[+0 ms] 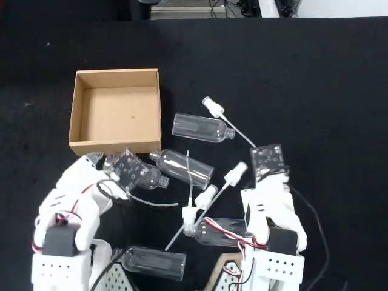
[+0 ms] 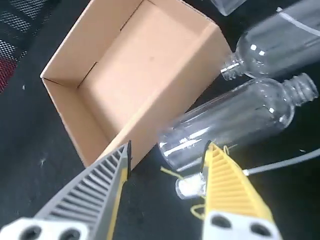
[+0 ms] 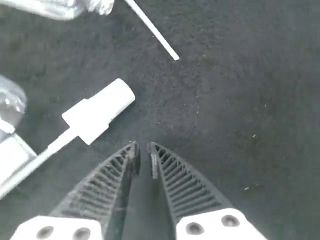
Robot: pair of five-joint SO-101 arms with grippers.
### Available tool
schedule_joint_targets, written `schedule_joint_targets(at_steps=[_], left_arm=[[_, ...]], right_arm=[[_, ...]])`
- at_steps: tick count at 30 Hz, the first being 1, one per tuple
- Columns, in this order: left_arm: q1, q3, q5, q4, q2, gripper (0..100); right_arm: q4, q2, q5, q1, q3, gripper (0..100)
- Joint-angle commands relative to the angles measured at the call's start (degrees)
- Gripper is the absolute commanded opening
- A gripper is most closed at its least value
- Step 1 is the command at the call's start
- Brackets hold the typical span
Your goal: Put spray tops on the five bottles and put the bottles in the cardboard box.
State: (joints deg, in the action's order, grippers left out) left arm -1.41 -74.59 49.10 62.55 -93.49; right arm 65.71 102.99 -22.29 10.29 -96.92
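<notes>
A capless bottle [image 2: 235, 117] is seen lying just beside the cardboard box [image 2: 167, 92], its base bracketed by the partly spread jaws of the left gripper [image 2: 167, 150], while a loose spray top [image 3: 97, 117] is found near the right gripper [image 3: 143, 152], whose jaws are drawn almost together.

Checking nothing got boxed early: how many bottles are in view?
5 bottles, none in the cardboard box: first right of it, second and third by its near corner, fourth low between both arms, fifth beside the right arm.
</notes>
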Motion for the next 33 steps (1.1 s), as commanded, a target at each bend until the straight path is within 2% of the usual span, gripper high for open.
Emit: schedule_joint_targets(at_steps=[1,7,13,17,23,27,33], left_arm=[[1.5,17.4,1.0,4.3,20.8,23],[6.8,31.2,1.7,9.6,45.6,24],[11.1,37.3,12.7,14.8,61.0,26],[11.2,40.9,15.9,16.2,67.2,35],[11.6,45.8,18.6,15.9,74.4,33],[11.7,46.8,18.5,11.7,78.9,33],[13.8,47.4,18.4,10.5,84.0,33]], right_arm=[[0.3,0.7,-3.8,-0.4,0.2,1.8],[0.3,0.7,-4.0,-0.4,0.2,1.8],[0.3,0.7,-4.1,-0.4,0.2,1.8],[0.3,0.7,-4.1,-0.4,0.2,1.8],[0.4,0.7,-4.1,-0.4,0.2,1.8],[1.8,1.2,-4.2,-0.4,0.2,1.8],[1.8,1.2,-4.2,-0.4,0.2,1.8]])
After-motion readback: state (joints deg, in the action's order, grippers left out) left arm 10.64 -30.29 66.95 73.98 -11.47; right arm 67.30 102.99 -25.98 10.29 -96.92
